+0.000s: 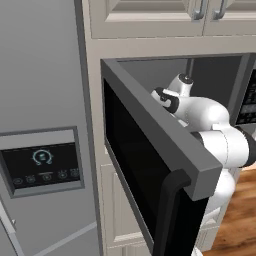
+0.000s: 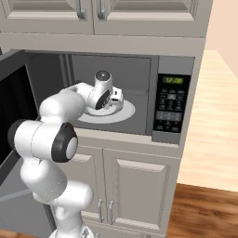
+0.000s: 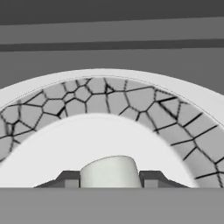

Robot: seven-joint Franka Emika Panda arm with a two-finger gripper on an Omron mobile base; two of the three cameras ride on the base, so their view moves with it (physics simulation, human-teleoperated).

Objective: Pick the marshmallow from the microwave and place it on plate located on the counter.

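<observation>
You see the two-finger gripper (image 3: 111, 180) inside the dark grey open-doored microwave (image 2: 139, 83), its dark fingertips (image 3: 69, 178) closed against both sides of the pale cylindrical marshmallow (image 3: 110, 171), near the middle of a crackle-patterned white dish (image 3: 131, 100).

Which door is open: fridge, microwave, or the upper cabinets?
The microwave door: black glass, swung wide with the arm reaching past it. The grey fridge and upper cabinets sit flush shut.
</observation>
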